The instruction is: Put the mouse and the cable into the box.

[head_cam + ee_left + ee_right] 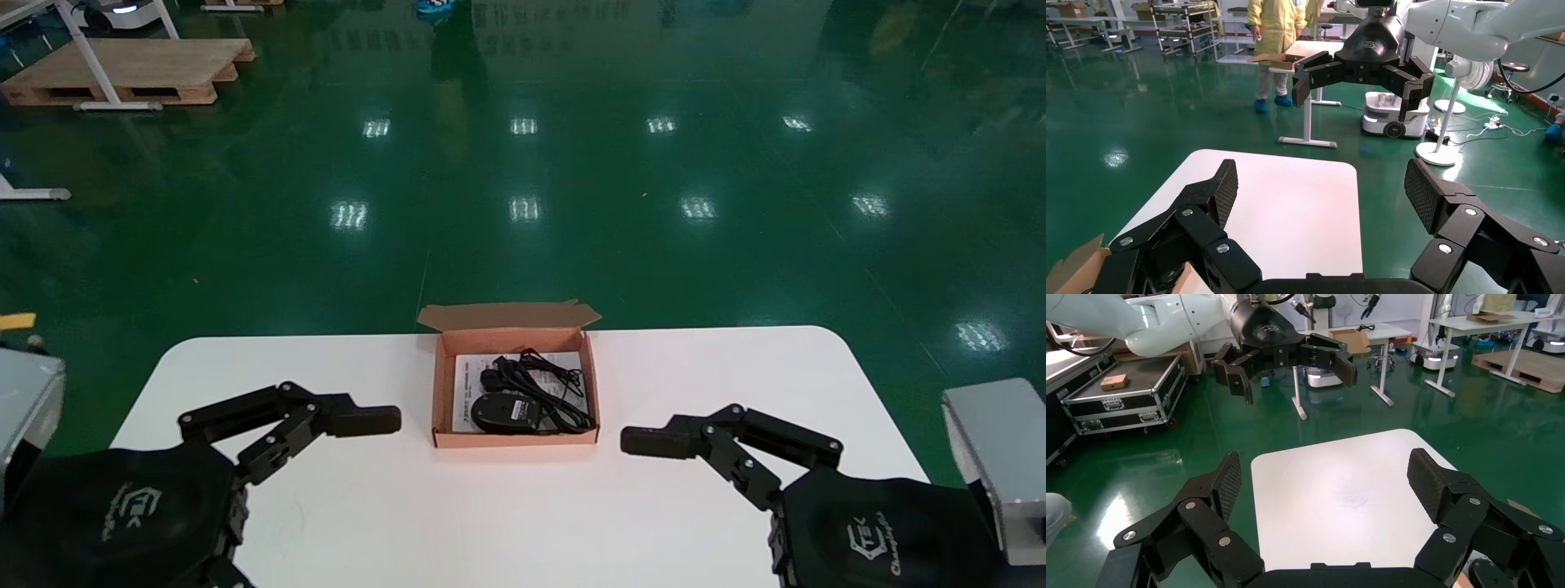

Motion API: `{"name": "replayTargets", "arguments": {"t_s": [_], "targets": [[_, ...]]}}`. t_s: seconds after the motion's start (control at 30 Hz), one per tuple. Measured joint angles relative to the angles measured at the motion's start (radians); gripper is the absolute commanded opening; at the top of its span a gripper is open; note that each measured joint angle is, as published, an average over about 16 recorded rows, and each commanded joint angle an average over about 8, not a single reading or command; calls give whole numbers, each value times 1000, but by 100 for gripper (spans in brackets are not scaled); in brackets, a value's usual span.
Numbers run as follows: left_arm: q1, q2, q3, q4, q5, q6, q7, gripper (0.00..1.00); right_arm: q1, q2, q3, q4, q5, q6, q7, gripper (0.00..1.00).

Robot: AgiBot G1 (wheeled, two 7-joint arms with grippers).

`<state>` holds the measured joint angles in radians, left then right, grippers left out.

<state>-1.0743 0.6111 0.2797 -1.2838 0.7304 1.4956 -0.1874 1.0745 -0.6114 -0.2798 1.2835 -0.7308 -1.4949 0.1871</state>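
Observation:
An open cardboard box (442, 408) stands at the middle of the white table (523, 523), its lid flap folded back on the far side. A black mouse (505, 412) lies in it on a printed leaflet (467, 374), and the coiled black cable (546, 385) sits beside and behind the mouse. My left gripper (1321, 184) hovers open left of the box, one finger (368, 420) pointing at it. Open as well, my right gripper (1324, 478) is at the box's right, with one finger (650, 442) aimed at it. Neither holds anything.
Grey metal units stand off the table's left (24, 400) and right (993, 457) sides. Green floor lies beyond the table's far edge, with a wooden pallet (131, 69) far back left. A corner of the box (1076, 263) shows in the left wrist view.

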Motion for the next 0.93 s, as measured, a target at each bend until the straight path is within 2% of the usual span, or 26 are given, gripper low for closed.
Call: {"name": "replayTargets", "arguments": {"t_s": [0.93], "targets": [[0,0,0,0,0,0,0,100,0,0,0,0,0,0,0,100]]}}
